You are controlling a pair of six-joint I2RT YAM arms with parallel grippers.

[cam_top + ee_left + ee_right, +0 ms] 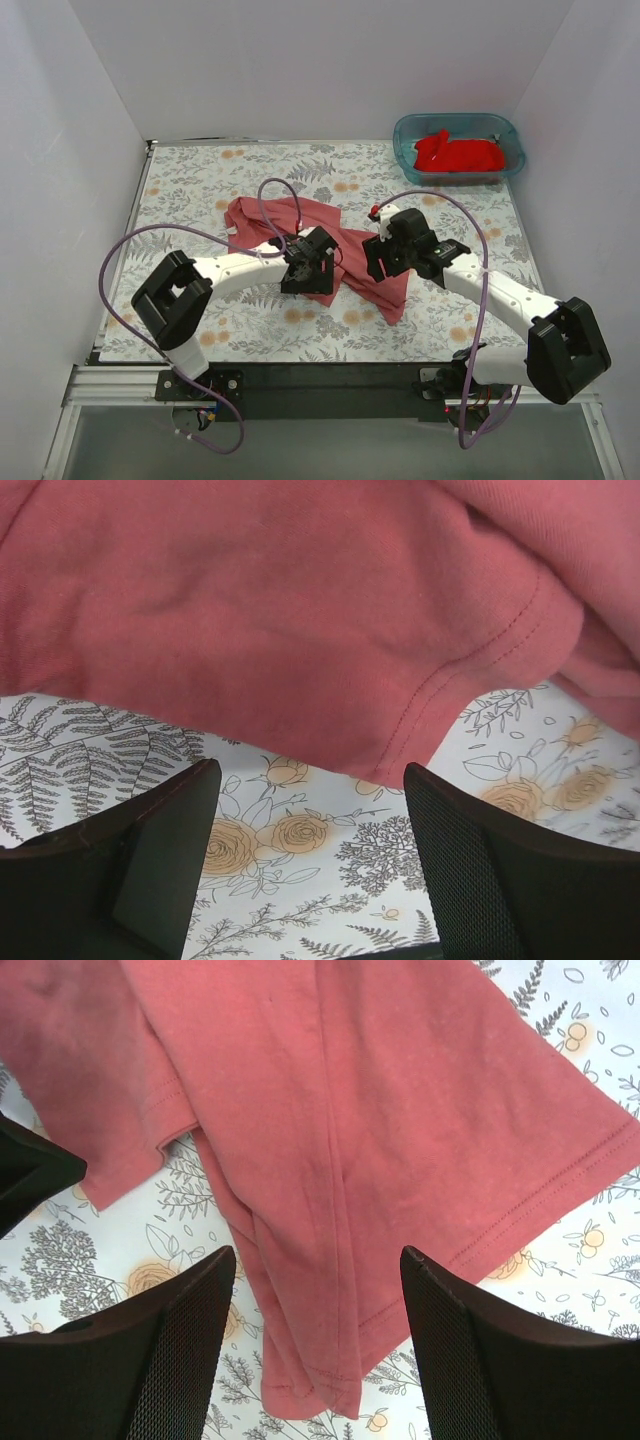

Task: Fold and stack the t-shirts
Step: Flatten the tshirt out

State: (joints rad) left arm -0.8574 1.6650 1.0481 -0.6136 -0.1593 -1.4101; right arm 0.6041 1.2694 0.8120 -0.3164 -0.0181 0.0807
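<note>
A dusty salmon-red t-shirt (320,215) lies rumpled across the middle of the floral table cover (200,180). My left gripper (305,280) hovers at its near left edge. In the left wrist view its fingers (170,820) stand open over bare floral cover, with the shirt's stitched hem (420,695) just ahead. My right gripper (375,262) hangs above the shirt's near right part. It is open, and a folded hem corner (330,1360) of the shirt lies on the table below, between the jaws. A brighter red t-shirt (460,155) sits bunched in the tub.
A teal plastic tub (405,135) stands at the back right corner of the table. White walls close in the left, back and right sides. Purple cables (270,195) loop over both arms, one crossing above the shirt.
</note>
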